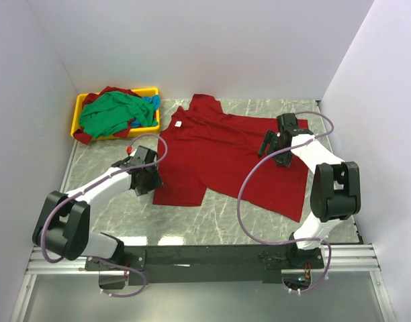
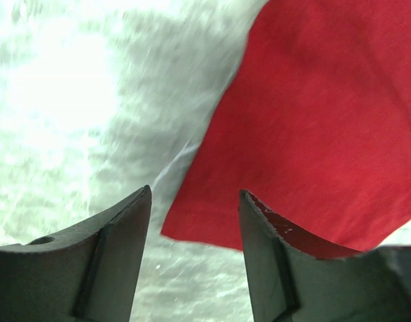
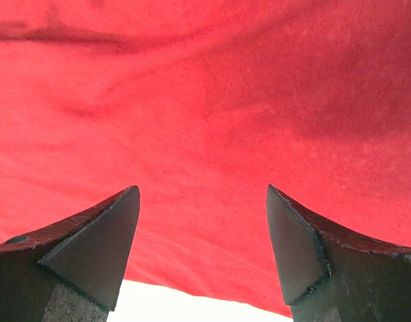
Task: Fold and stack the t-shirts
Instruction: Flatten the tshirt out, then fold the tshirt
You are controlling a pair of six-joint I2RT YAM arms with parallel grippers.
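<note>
Spread flat across the middle of the marbled table (image 1: 212, 215): the deep red t-shirt (image 1: 225, 157), white neck label (image 1: 178, 125) toward the far left. At its near left corner, the left gripper (image 2: 195, 194), jaws moderately apart, clasping nothing, straddling the hem edge; contact with the cloth unclear. Over its right side, the right gripper (image 3: 202, 191), jaws wider apart, empty, close above the cloth. Heaped in the yellow tray (image 1: 76, 117), far left: a green t-shirt (image 1: 115, 114) among blue and red cloth
</note>
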